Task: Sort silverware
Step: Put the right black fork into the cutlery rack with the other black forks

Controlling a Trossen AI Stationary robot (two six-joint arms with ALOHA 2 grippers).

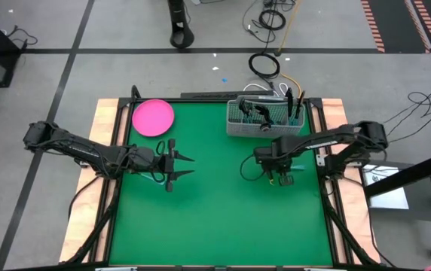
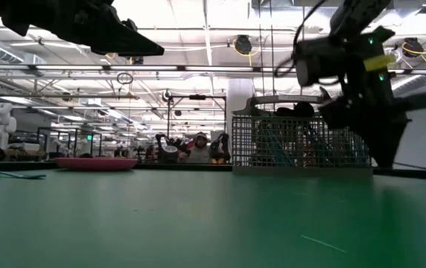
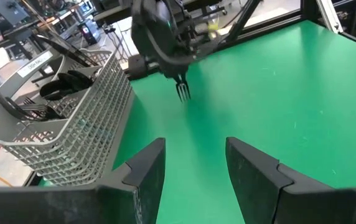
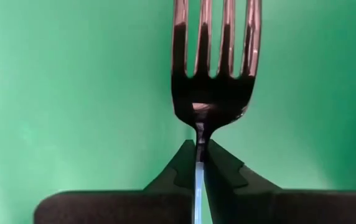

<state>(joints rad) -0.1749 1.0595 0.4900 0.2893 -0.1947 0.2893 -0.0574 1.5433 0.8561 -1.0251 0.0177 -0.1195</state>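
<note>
The right gripper is pinching a fork, its two dark fingers pressed together on the thin light blue handle just below the dark metal head, so that the four tines are pointing away from the wrist over the green table. From above, this gripper is hanging over the right half of the table, a little in front of the gray wire basket, apart from it and not touching it. The left wrist camera is showing the same fork sticking out of the right arm with its tines pointing down toward the table, beside the basket, whose compartments are holding other dark-headed pieces of silverware; which kinds are lying in which compartment is hard to tell. From table height the basket is standing at the far side with blue handles showing through the mesh. The left gripper is hovering over the left half of the table with its fingers spread and nothing between them, well apart from the fork. A pink plate is sitting at the far left corner of the table, near the left arm but not touched by it.
</note>
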